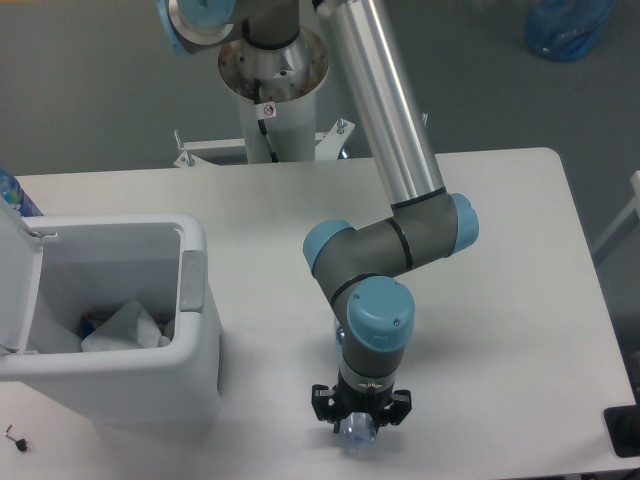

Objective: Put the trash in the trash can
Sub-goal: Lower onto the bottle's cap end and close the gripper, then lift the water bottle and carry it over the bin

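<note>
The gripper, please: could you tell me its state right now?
Gripper: down over the crushed clear plastic bottle, fingers either side of it; whether it is gripping cannot be told.

The trash can (195, 340) at lower left looks like smooth, faintly glossy white plastic. The surface (520, 300) is matt white. The arm's tube (385, 100) is brushed, shiny metal, its joint caps (380, 312) smooth blue plastic. Under the black pincer (360, 425), the bottle (358, 432) is clear, glinting plastic.

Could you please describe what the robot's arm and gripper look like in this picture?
The arm has a shiny silver tube section, dark grey joint housings and light blue round caps. Its base sits on a white pedestal bearing a small round red-and-white sticker. The gripper is small and black, with short side brackets.
</note>
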You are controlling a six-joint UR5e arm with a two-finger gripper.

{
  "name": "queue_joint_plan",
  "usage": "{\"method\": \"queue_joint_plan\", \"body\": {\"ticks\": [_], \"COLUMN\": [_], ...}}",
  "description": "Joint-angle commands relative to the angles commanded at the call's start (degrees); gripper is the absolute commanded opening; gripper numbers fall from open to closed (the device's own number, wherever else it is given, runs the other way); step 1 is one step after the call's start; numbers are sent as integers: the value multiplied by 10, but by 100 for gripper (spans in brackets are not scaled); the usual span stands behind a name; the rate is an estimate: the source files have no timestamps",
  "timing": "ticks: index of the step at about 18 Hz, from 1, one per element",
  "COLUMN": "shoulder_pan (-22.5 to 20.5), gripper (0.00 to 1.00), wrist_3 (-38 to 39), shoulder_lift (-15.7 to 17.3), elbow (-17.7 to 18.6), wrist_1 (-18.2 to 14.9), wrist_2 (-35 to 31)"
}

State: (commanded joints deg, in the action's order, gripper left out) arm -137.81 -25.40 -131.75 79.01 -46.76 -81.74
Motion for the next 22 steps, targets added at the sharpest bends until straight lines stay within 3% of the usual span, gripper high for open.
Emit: {"method": "queue_joint_plan", "body": {"ticks": [6,12,18,22], "shoulder_pan": [-3,-27,-50,-43], "gripper": [56,56,56,55], "wrist_3": [-2,10,62,63], "shoulder_lift": [23,88,156,180], "elbow": [-12,-44,-49,-55], "wrist_1": [1,14,76,107], "wrist_2": [1,38,119,159]}}
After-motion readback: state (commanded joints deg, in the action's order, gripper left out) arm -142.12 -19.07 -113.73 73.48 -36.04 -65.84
